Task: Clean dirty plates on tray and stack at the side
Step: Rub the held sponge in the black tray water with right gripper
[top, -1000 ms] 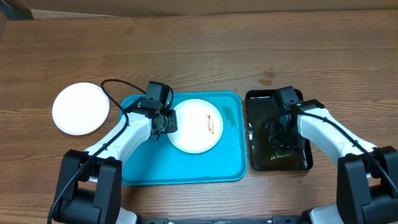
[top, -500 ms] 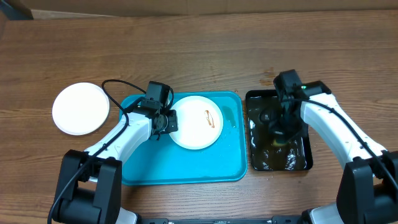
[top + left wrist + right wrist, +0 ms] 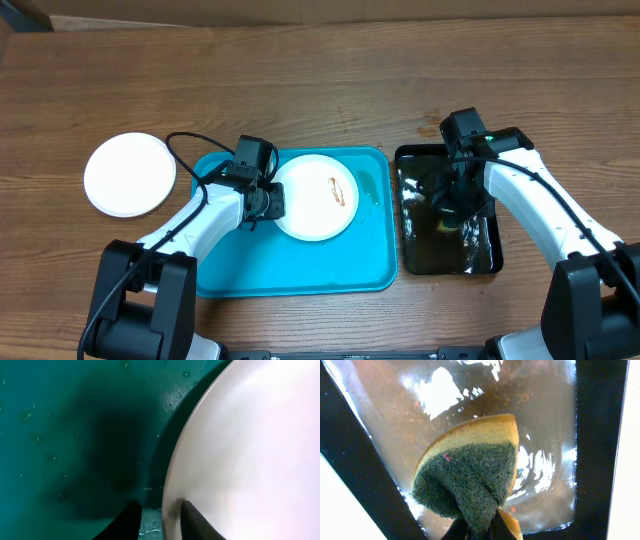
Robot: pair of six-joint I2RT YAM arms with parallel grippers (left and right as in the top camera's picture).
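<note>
A white plate [image 3: 315, 197] with a reddish-brown smear [image 3: 340, 192] lies on the turquoise tray [image 3: 300, 265]. My left gripper [image 3: 268, 200] stands at its left rim. In the left wrist view the jaws [image 3: 159, 505] are slightly open and straddle the rim: one finger is over the plate [image 3: 250, 435], the other over the tray [image 3: 60, 435], with a gap beside it. A second white plate [image 3: 130, 174] rests on the bare wood at the left. My right gripper [image 3: 452, 205] is shut on a green and yellow sponge [image 3: 470, 465] held above the black tray.
The glossy black tray [image 3: 445, 255] holds murky water [image 3: 485, 395] and sits right of the turquoise tray. Both arms reach in from the near table edge. Brown wood tabletop [image 3: 320, 90] stretches behind the trays.
My right gripper closed on the sponge and raised it from the water, moving slightly toward the back. The left jaws closed briefly, then parted at the rim; the plate shifted a little.
</note>
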